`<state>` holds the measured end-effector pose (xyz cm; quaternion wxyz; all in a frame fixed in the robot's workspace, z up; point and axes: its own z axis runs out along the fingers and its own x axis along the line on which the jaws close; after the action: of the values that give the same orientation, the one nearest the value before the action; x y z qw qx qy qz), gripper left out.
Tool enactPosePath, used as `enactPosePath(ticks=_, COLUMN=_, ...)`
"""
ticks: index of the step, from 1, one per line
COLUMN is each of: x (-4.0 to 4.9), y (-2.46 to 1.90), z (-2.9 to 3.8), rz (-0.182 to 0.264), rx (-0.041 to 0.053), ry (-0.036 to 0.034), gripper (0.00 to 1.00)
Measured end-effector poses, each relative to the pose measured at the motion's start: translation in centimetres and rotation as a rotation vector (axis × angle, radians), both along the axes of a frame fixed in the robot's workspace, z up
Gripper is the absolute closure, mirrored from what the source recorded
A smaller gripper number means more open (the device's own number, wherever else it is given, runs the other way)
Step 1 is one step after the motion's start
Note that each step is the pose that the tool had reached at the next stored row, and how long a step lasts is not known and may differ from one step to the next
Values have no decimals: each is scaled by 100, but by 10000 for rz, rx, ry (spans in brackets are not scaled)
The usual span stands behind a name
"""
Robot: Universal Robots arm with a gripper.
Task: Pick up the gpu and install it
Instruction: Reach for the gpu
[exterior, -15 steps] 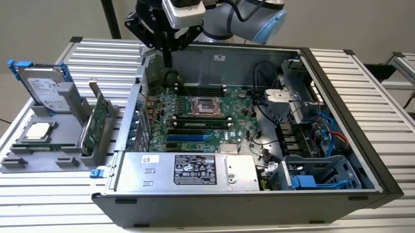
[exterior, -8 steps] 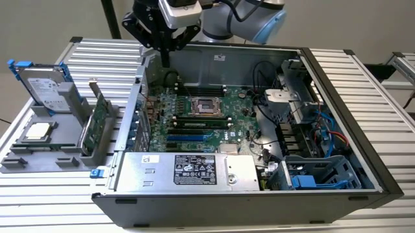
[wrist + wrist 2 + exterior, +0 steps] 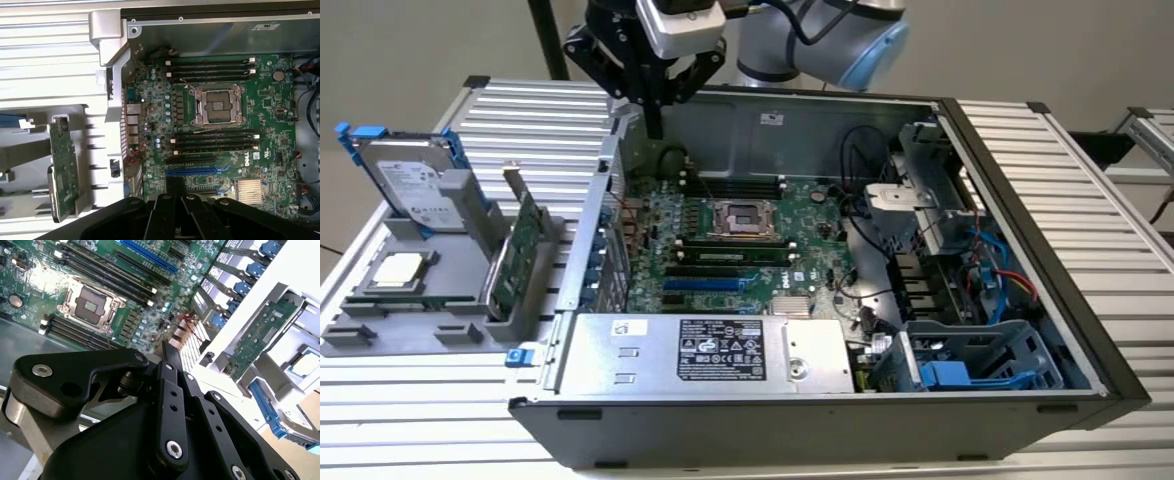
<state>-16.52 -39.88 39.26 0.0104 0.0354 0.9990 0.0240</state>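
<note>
Outside case [image 3: 787, 425], gpu [image 3: 527, 250] standing in holder [image 3: 400, 335]

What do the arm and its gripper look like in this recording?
The arm is silver-grey and rounded, with a light blue joint cap. A pale grey block sits at its wrist. The gripper is matt black: angular linked bars joined by silver pins, narrowing to slim black fingers.
</note>
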Motion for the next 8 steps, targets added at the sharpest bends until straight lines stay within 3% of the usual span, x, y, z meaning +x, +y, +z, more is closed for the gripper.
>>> enactPosePath(ticks=8, x=-84, y=0, z=0, rz=0, rx=0, ry=0, gripper=100)
